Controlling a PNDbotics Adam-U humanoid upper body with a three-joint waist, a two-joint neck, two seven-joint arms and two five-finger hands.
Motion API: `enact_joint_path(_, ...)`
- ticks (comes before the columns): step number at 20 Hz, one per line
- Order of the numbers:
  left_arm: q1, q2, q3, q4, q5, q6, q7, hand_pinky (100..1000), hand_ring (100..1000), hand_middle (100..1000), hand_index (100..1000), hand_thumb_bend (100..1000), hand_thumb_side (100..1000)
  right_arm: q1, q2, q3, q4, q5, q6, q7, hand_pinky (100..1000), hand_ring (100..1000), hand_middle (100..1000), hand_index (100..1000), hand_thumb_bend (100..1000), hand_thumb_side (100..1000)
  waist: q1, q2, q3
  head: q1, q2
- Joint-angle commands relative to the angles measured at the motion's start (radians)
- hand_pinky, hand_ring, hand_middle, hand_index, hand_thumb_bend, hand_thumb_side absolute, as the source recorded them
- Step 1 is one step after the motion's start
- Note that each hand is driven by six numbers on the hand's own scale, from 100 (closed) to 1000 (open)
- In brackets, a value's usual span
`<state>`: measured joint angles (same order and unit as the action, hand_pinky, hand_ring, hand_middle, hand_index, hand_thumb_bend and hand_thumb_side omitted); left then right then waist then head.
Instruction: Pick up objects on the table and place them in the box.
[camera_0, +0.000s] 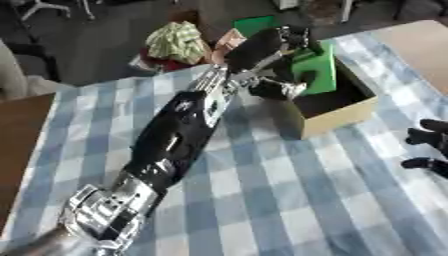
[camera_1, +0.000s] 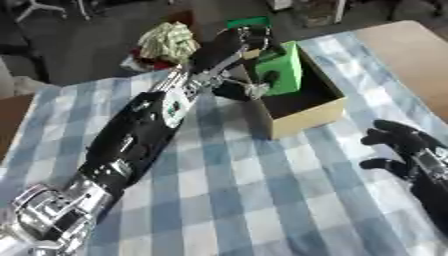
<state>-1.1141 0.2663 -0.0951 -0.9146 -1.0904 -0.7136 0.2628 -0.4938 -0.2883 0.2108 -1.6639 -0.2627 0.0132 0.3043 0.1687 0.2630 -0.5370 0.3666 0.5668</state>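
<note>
Left hand (camera_1: 241, 42): we see it extended over the box (camera_1: 302, 117), fingers curled around the green block (camera_1: 282, 67) inside.

Looks like a lab or office workspace: table (camera_1: 262, 200) with blue-white checked cloth, dark floor beyond it, chair base (camera_0: 39, 7) at far left, bags and clutter (camera_0: 175, 42) just past the table's far edge.

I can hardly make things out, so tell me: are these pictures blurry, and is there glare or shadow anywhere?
Left eye view: soft all over, blurriest around the left hand over the box; bright glints on the silver arm joint low down. Right eye view: the box's inside is dark with shadow, the green object keeps its colour, and the right hand shows as a black shape.
</note>
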Motion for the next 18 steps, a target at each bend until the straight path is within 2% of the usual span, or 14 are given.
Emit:
enact_joint_path(1, -0.017, 0.004, -0.001, -0.010, -0.091, -0.002, 0.045, 619, 535, 461, 633, 100, 198, -0.019, 0.000, 0.002, -0.007, 0.011, 0.000, 0.005, 704, 1000, 710, 886, 100, 767, -0.005, -0.010, -0.006, 0.005, -0.018)
enact_joint_path(3, -0.013, 0.000, 0.003, 0.004, -0.138, 0.004, 0.063, 625, 549, 483, 648, 100, 209, -0.022, 0.001, 0.004, -0.007, 0.012, 0.000, 0.007, 704, 1000, 710, 885, 100, 770, 0.000, -0.004, -0.011, 0.002, -0.022)
enact_joint_path(7, -0.007, -0.006, 0.011, 0.029, -0.206, 0.017, 0.089, 648, 611, 592, 732, 100, 223, -0.025, 0.004, 0.005, -0.006, 0.016, 0.000, 0.008, 704, 1000, 710, 883, 100, 776, 0.007, 0.004, -0.015, 0.000, -0.021)
enact_joint_path(8, -0.006, -0.007, 0.013, 0.034, -0.217, 0.019, 0.096, 674, 662, 671, 768, 100, 222, -0.025, 0.004, 0.005, -0.005, 0.017, 0.000, 0.008, 704, 1000, 710, 883, 100, 777, 0.008, 0.005, -0.015, -0.001, -0.021)
enact_joint_path(9, -0.005, -0.008, 0.014, 0.038, -0.226, 0.021, 0.101, 677, 668, 681, 773, 100, 221, -0.026, 0.004, 0.005, -0.005, 0.018, 0.000, 0.008, 704, 1000, 710, 882, 100, 778, 0.009, 0.006, -0.015, -0.001, -0.021)
enact_joint_path(10, -0.004, -0.009, 0.016, 0.042, -0.233, 0.023, 0.107, 706, 713, 744, 803, 100, 211, -0.026, 0.005, 0.006, -0.005, 0.018, 0.000, 0.009, 704, 1000, 710, 882, 100, 777, 0.010, 0.007, -0.014, -0.001, -0.020)
enact_joint_path(13, -0.003, -0.009, 0.019, 0.049, -0.237, 0.026, 0.121, 740, 759, 816, 852, 152, 203, -0.027, 0.005, 0.006, -0.004, 0.019, 0.000, 0.009, 704, 1000, 710, 881, 100, 776, 0.011, 0.005, -0.012, -0.002, -0.021)
enact_joint_path(14, -0.003, -0.009, 0.020, 0.050, -0.234, 0.025, 0.123, 755, 781, 844, 876, 221, 206, -0.027, 0.005, 0.006, -0.004, 0.018, 0.000, 0.009, 704, 1000, 710, 881, 100, 774, 0.011, 0.005, -0.011, -0.002, -0.021)
enact_joint_path(15, -0.003, -0.009, 0.021, 0.052, -0.226, 0.023, 0.124, 762, 790, 853, 881, 241, 207, -0.027, 0.005, 0.006, -0.003, 0.018, 0.000, 0.009, 704, 1000, 710, 880, 100, 774, 0.011, 0.003, -0.010, -0.002, -0.020)
enact_joint_path(18, -0.003, -0.006, 0.025, 0.050, -0.184, 0.011, 0.124, 780, 813, 876, 895, 231, 183, -0.025, 0.005, 0.006, -0.002, 0.018, 0.001, 0.010, 704, 1000, 710, 880, 100, 771, 0.008, -0.002, -0.005, -0.003, -0.019)
